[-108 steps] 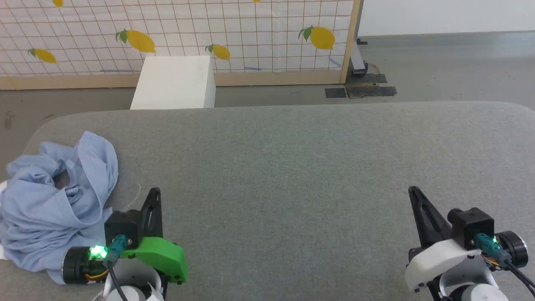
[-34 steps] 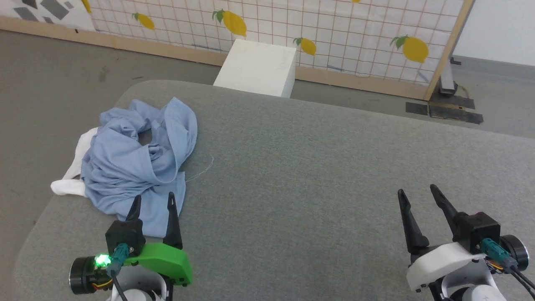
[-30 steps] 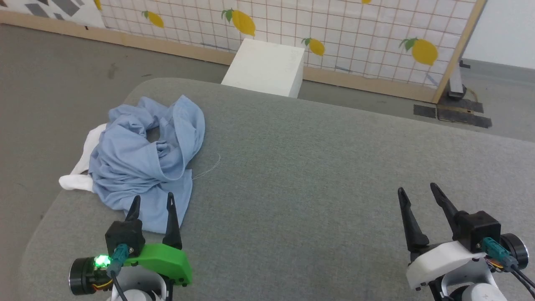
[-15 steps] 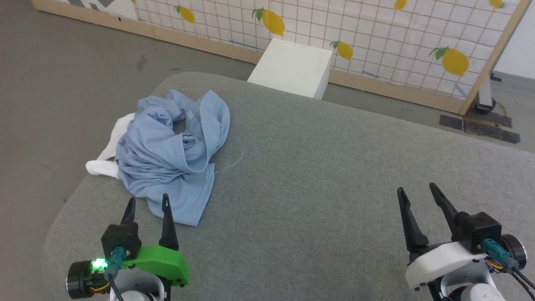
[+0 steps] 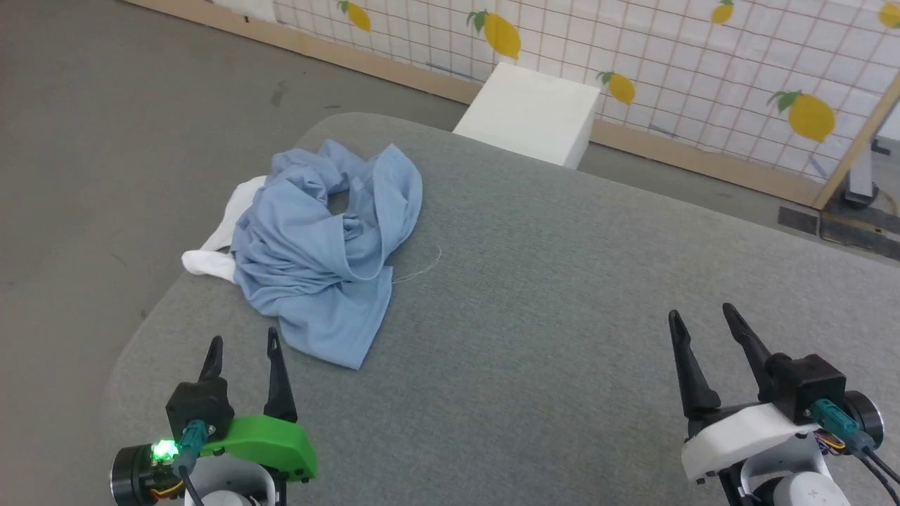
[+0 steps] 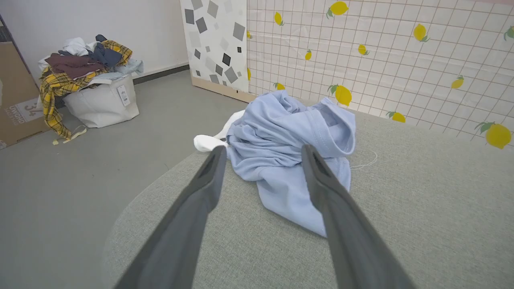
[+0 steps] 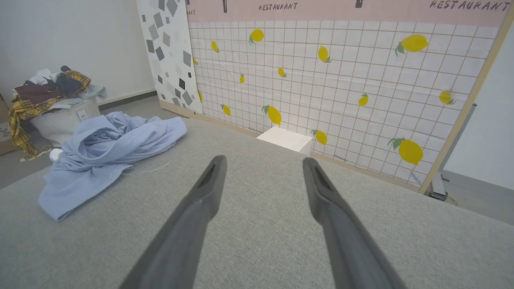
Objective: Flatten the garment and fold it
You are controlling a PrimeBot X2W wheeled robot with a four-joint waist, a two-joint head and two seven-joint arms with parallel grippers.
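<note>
- Crumpled light blue garment (image 5: 323, 246) in the upper left of the head view, on the grey padded table (image 5: 576, 295) near its far left corner. A white part pokes out on the heap's left side, at the table edge.
- Lower left of the head view: left gripper (image 5: 243, 337), jaws spread wide, nothing between them. The garment's near hem lies just beyond the fingertips and slightly to their right, with a strip of bare table between. No contact.
- Lower right: right gripper (image 5: 700, 311), jaws equally wide and empty. The garment is well apart from it, across the table toward the upper left.
- Loose pale thread (image 5: 422, 270) on the table, touching the heap's right edge.
- Left wrist view: the heap sits mid-frame, framed between the two fingers and past their tips, with a flat blue flap reaching toward the right finger.
- That view adds floor items at the upper left: a pale laundry bin (image 6: 102, 102) heaped with mixed clothes, yellow plaid among them, and a brown carton (image 6: 16, 108) at the left edge.
- Right wrist view: garment at middle left, far from the fingers. "RESTAURANT" lettering runs across the top of the lemon-print panel (image 5: 703, 56).
- White box (image 5: 527, 112) on the floor between the table's far edge and the panel.
</note>
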